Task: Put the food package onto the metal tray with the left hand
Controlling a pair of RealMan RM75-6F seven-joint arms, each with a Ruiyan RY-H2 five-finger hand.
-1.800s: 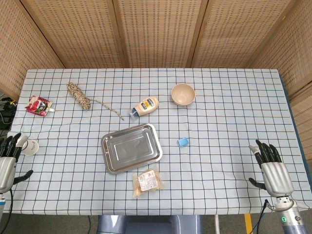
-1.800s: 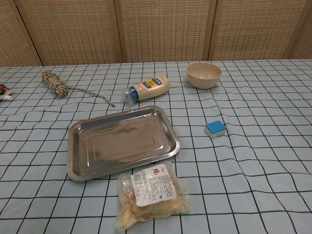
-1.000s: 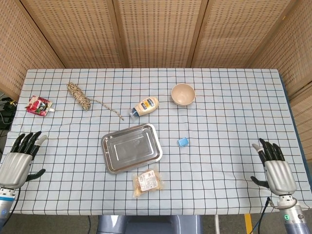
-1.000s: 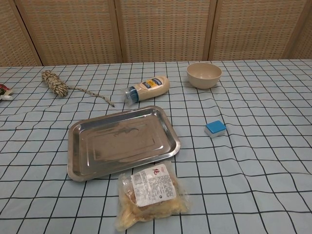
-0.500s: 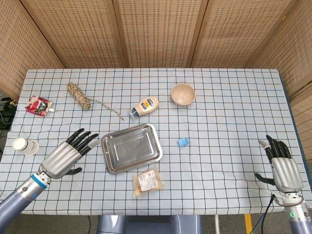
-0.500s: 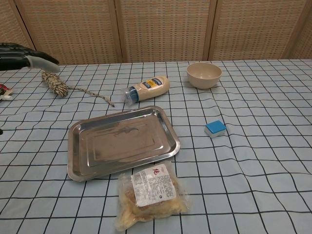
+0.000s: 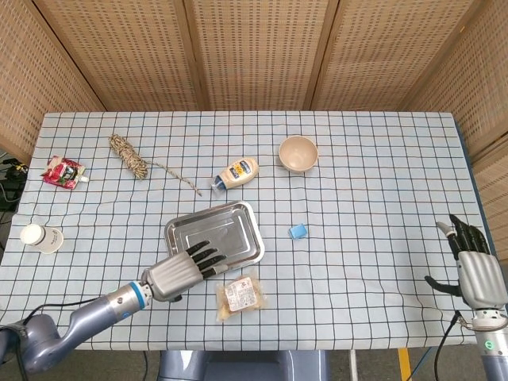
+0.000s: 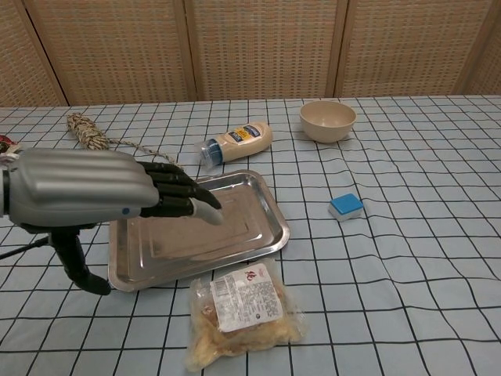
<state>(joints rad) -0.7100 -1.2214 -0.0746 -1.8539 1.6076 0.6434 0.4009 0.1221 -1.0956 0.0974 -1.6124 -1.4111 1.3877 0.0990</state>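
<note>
Only the head view takes in the right hand (image 7: 479, 270), empty with fingers apart off the desk's (image 7: 373, 159) right edge, a white cup (image 7: 40, 237) and a red packet (image 7: 63, 171) at the far left. The chest view shows the left hand (image 8: 102, 196) large, fingers apart and holding nothing, above the metal tray's (image 8: 250, 235) left part. The food package (image 8: 243, 312), a clear bag with a white label over pale brownish food, lies flat on the desk just near of the tray, right of that hand.

The left hand (image 7: 181, 270) hovers palm down near the table's front edge, fingers extended and empty. The right hand (image 7: 479, 271) hovers, apparently open, at the front-right corner.
</note>
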